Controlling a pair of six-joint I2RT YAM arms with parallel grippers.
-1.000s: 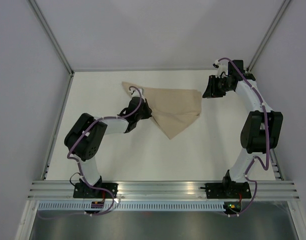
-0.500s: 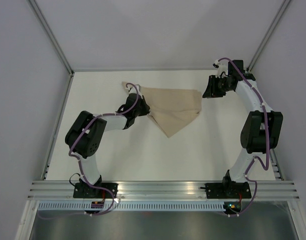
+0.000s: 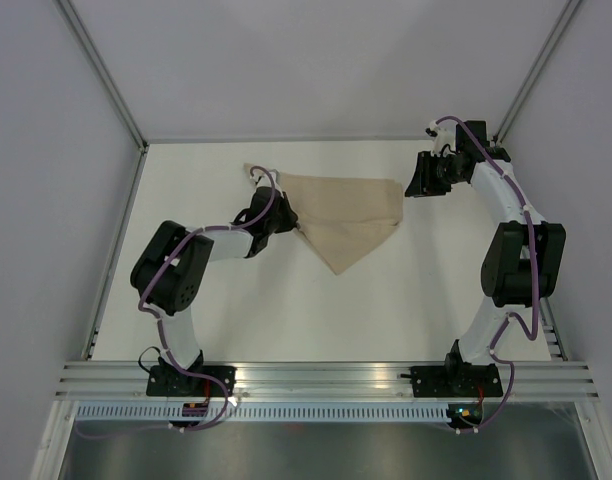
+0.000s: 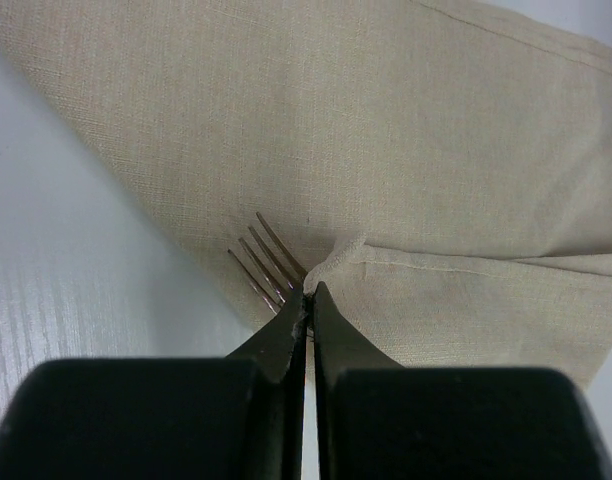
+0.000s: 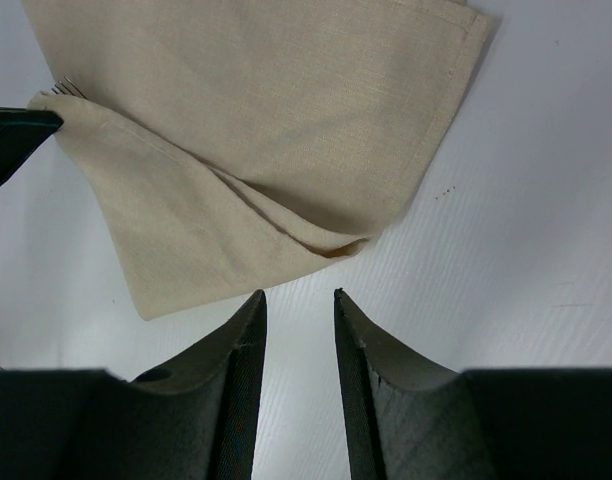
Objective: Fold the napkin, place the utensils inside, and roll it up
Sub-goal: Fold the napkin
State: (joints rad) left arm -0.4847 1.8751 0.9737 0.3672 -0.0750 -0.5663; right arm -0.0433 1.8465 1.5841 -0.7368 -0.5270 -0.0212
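**Fork tucked into the folded napkin, before rolling**

The napkin (image 3: 351, 210) lies on the white surface (image 3: 286, 310) toward the far side, between the two arms. It is folded into a rough triangle whose tip points toward the arm bases. The fork (image 4: 264, 258) rests at the napkin's left edge. Only its tines show, lying on the lower layer of cloth, while the rest is hidden under the upper layer.

The left end effector (image 4: 308, 300) is clenched at the corner of that upper layer. The cloth puckers toward the tips, so it appears to be pinching the fabric. The fork's neck runs beneath the same spot, and whether it is also caught cannot be told.

The right end effector (image 5: 298, 335) is released and empty. Its jaws stand apart over bare surface, just beside the napkin's right-hand side and not touching it.

The folding appears done and the fork is being enclosed, so the task is judged to be between placing and rolling. The next move calls for covering the tines. The roll should then start from the fork's side while the far corner is kept from sliding. A loose start could let the fork slip out of the open end.
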